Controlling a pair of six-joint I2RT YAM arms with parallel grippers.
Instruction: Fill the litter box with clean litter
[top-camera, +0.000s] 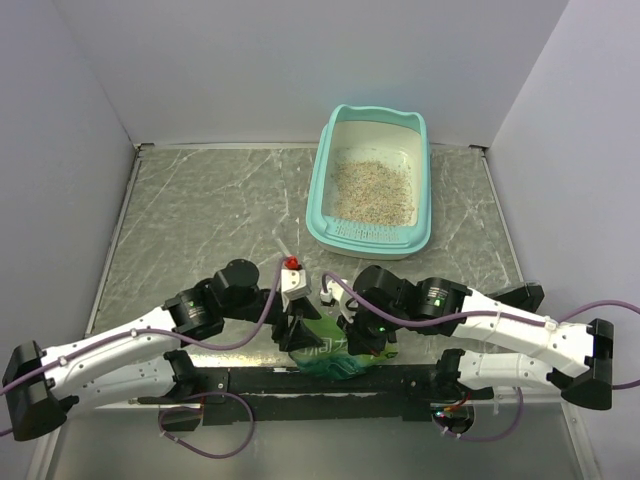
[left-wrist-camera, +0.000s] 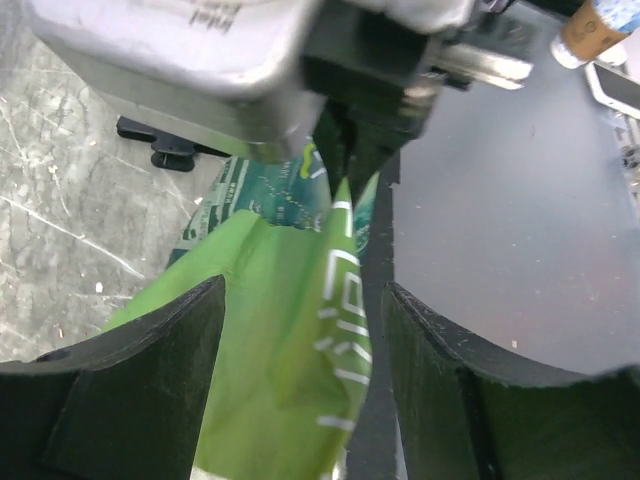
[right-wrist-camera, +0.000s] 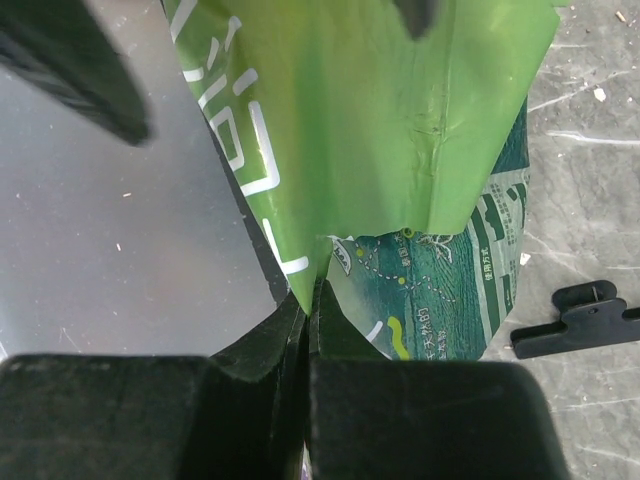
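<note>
Grey table is carrying 1 litter box w/ clean litter; 1 green pouch is held up mostly hidden under arms, left hand standing spread around it, right hand pinching its edge.

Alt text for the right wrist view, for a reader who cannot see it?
The right claw is shut on the edge of a crinkled green plastic pouch with white lettering, which fills most of the view. To the right, a small black clip lies on the grey marbled table.
</note>
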